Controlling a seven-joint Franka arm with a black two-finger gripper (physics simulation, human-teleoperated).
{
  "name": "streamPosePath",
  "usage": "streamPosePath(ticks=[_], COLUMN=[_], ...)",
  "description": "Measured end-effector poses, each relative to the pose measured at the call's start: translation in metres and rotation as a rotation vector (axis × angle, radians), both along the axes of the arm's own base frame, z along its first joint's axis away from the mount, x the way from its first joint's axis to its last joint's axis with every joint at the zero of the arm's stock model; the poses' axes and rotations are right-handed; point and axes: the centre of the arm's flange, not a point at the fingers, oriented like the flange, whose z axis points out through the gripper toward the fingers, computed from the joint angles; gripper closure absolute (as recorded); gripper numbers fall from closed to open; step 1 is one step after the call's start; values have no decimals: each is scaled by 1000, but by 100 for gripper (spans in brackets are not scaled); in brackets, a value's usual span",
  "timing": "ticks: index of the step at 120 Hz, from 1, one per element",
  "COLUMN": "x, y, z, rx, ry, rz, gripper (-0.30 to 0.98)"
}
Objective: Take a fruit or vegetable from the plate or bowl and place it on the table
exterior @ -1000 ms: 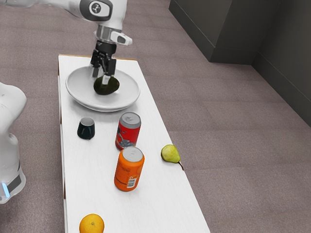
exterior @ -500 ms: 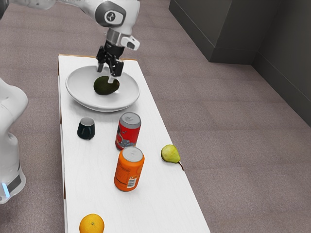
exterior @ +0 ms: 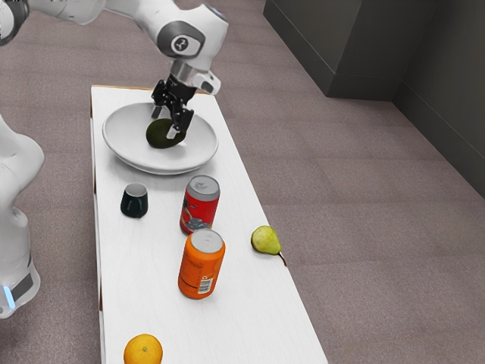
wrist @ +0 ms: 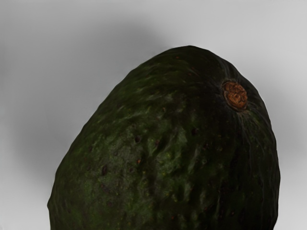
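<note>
Toward seven o'clock in the exterior view lies the orange. Farther off, toward ten, the avocado sits on the plate, the gripper low over it, fingers spread; whether they touch it, I cannot tell.

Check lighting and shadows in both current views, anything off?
Exterior view: bright light, table nearly white, avocado almost black. Wrist view: avocado dim, though its skin bumps read; soft dark shading on the grey plate around it; no strong glare.
</note>
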Motion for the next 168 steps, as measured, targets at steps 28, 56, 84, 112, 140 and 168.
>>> streamPosePath(ticks=[28, 56, 84, 112, 140, 168], x=[3, 7, 7, 18, 21, -8], y=[1, -4, -3, -2, 4, 69], z=[-5, -21, -23, 24, 83, 130], rx=[25, 18, 29, 58, 79, 74], ry=[10, 45, 60, 12, -28, -98], rz=[0, 16, 42, 58, 88, 241], gripper=[1, 10, 26, 43, 43, 43])
